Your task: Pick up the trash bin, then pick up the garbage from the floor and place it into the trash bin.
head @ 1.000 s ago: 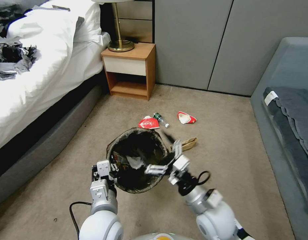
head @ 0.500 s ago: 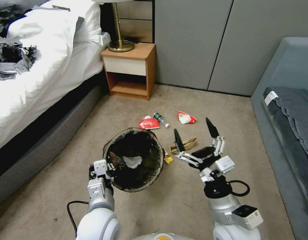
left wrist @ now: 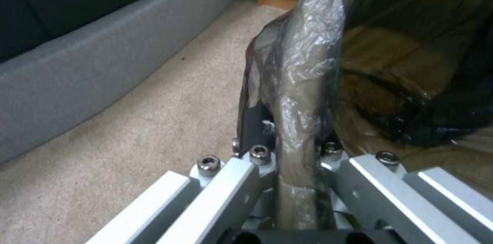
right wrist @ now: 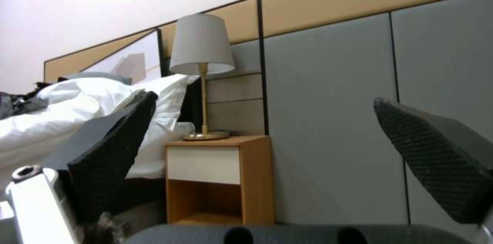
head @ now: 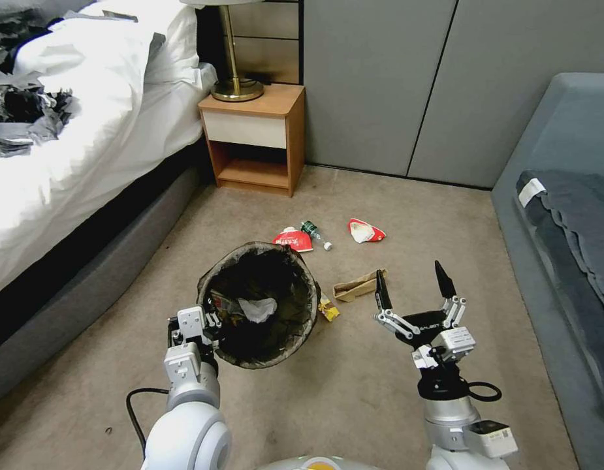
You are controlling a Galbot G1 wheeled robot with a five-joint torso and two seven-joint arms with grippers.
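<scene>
The trash bin (head: 218, 282), lined with a dark bag, hangs from my left gripper (head: 198, 324), which is shut on its near rim (left wrist: 303, 94). White tissue (head: 256, 308) and packets lie inside it. My right gripper (head: 411, 282) is open to the right of the bin, fingers (right wrist: 113, 155) pointing up and holding nothing. Garbage lies on the carpet: a yellow wrapper (head: 328, 308) beside the bin, a brown wrapper (head: 359, 286), two red-and-white packets (head: 292, 241) (head: 365, 230) and a little clear bottle (head: 316, 235).
A bed (head: 66, 150) with a grey base runs along the left. A wooden nightstand (head: 256, 140) with a lamp (right wrist: 200, 47) stands at the back by grey wall panels. A grey sofa (head: 563, 215) lines the right. Open carpet lies between.
My right gripper has swung from over the bin's mouth out to the right, staying open. The bin has shifted slightly left with my left gripper.
</scene>
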